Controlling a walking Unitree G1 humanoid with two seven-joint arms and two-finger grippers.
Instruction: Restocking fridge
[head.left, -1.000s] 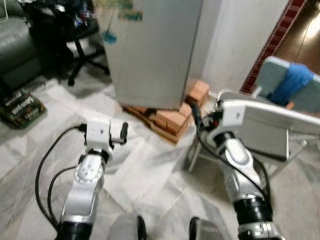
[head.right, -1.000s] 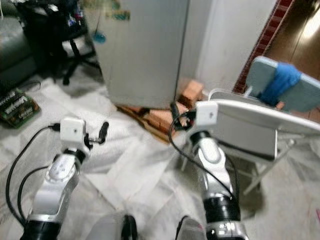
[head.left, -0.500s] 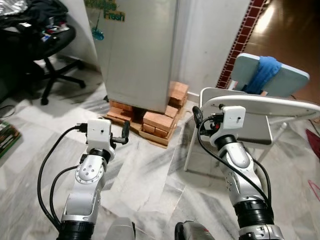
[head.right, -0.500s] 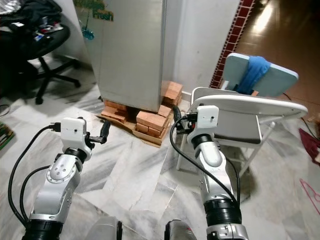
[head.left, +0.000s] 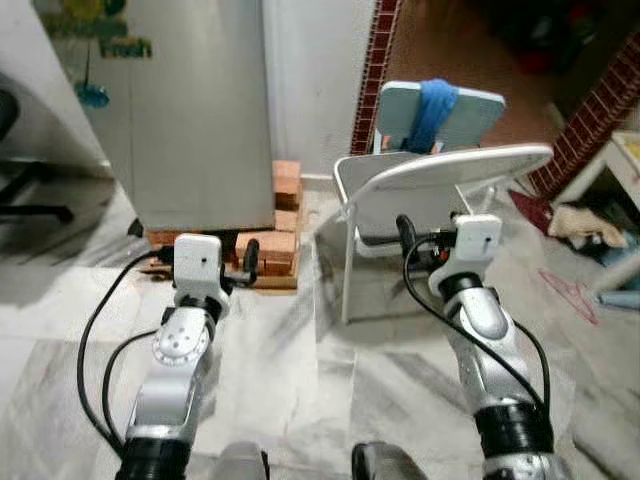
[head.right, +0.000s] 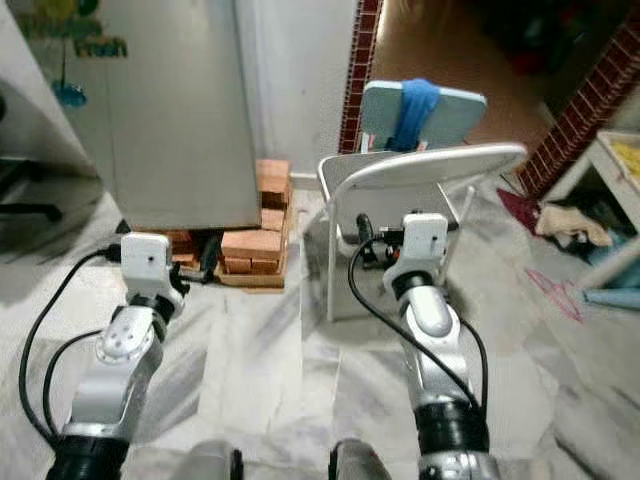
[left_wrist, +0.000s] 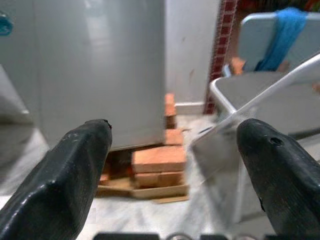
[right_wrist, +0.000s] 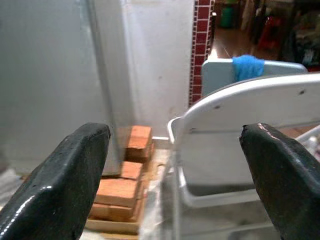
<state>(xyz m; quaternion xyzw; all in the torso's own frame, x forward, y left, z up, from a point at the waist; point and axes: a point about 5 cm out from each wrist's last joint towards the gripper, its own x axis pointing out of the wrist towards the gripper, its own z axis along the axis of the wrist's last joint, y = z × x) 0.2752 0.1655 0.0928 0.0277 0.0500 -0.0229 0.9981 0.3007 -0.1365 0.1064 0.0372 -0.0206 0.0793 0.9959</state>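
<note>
Approach stage of the restocking task. Left gripper and right gripper are both raised with fingers spread wide, empty. Fridge, door shut, stands on bricks ahead of the left gripper; a white folding chair (a blue cloth draped over the one behind) stands just ahead of the right gripper. No stock items can be made out. Next move, by judgement: keep turning right, away from the fridge.

Folding chair — bricks.

marble floor, white wall, folding chair
</note>
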